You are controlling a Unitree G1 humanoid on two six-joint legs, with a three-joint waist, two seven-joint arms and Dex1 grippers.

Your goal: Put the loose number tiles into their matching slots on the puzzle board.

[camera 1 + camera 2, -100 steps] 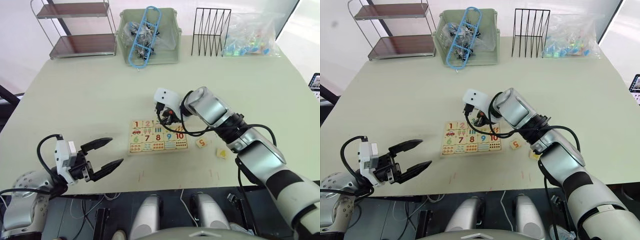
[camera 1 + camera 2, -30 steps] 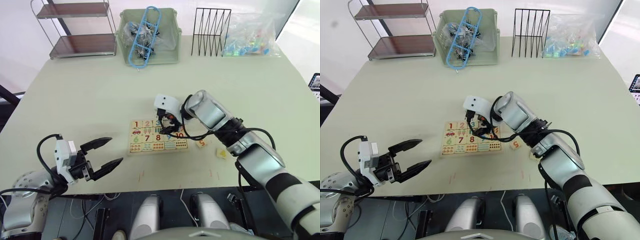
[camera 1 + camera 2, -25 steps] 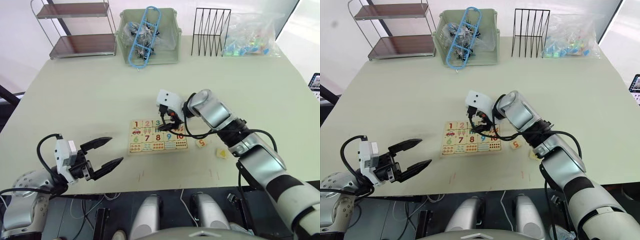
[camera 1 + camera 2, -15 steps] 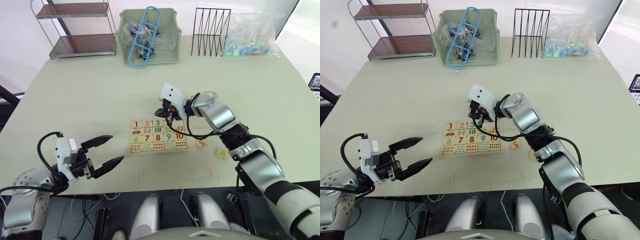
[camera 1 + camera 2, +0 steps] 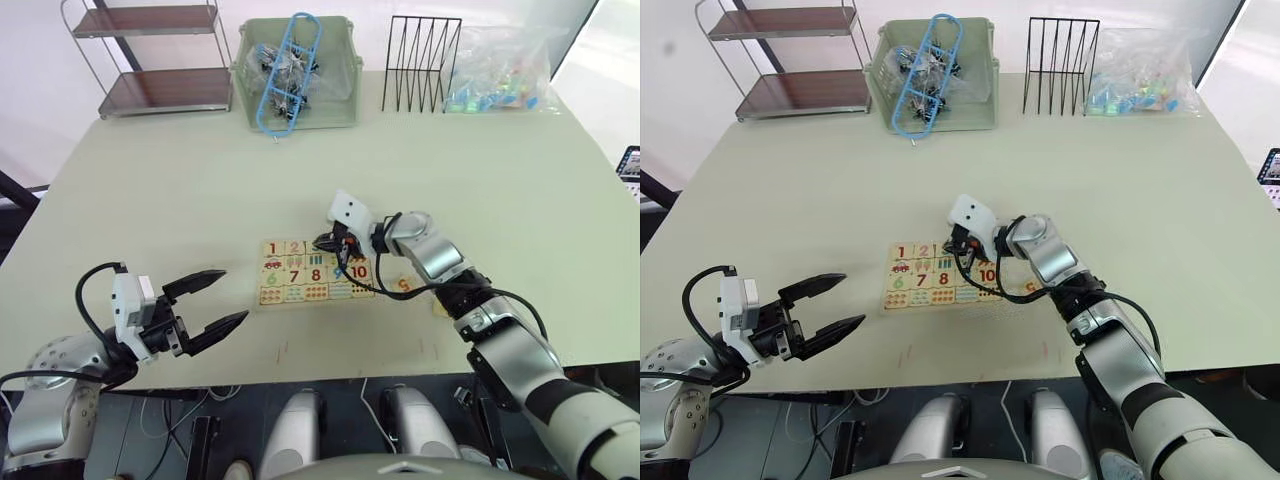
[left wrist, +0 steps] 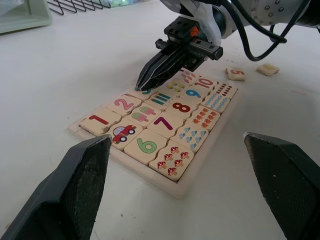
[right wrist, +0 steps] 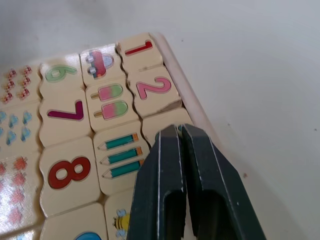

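The right end effector (image 7: 181, 131), its two black fingers pressed together with nothing between them, touches its tips to the green 3 tile (image 6: 146, 91) in the top row of the flat pale-wood puzzle board (image 5: 316, 271). Red 1 (image 6: 99, 120) and pink 2 (image 6: 124, 104) tiles sit seated beside it in that row. The loose orange 5 tile (image 6: 235, 73) and a yellow tile (image 6: 267, 68) lie on the pale surface (image 5: 200, 200) just off the board's right end. The left end effector (image 5: 212, 305) hovers wide open near the board's left.
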